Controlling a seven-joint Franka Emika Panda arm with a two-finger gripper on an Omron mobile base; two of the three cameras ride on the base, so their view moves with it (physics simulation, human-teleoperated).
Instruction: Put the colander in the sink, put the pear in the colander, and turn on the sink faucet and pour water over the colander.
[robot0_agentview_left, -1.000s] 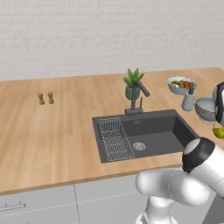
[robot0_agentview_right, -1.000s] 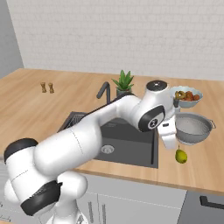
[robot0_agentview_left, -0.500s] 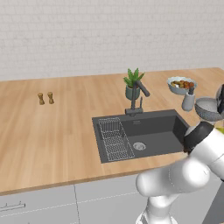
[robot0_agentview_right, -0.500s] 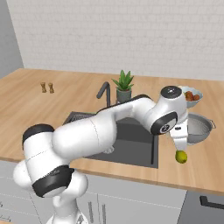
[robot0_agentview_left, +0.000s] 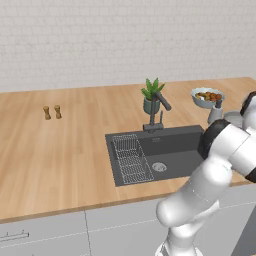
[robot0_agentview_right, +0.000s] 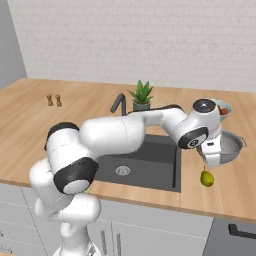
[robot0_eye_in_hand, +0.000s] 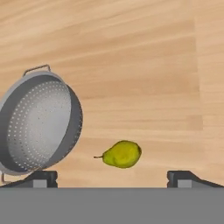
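Wooden counter (robot0_agentview_left: 70, 150) runs the full width of the left base view, with the sink (robot0_agentview_left: 172, 155) recessed near its front edge and a wire rack (robot0_agentview_left: 131, 159) in the basin's left part. The sink faucet (robot0_agentview_left: 157, 107) stands at the back rim, its spout angled down to the right, and a potted plant (robot0_agentview_left: 150, 96) sits just behind it. Two small shakers (robot0_agentview_left: 52, 112) stand close together to the left, with bare wood around them. A fruit bowl (robot0_agentview_left: 206, 97) sits near the right edge.

Right base view: the arm reaches over the sink's right rim. The colander (robot0_agentview_right: 230, 148) rests on the counter right of the sink, partly behind the hand. The pear (robot0_agentview_right: 206, 178) lies on the counter in front of the colander, near the front edge and apart from the sink rim. Bare counter lies right of the pear.

Hand view: the gripper (robot0_eye_in_hand: 113, 179) has its fingertips (robot0_eye_in_hand: 41, 178) spread wide apart, holding nothing. The pear (robot0_eye_in_hand: 123, 153) lies between and beyond them, with the colander (robot0_eye_in_hand: 37, 127) just beside it, not touching. Bare wood extends beyond both.
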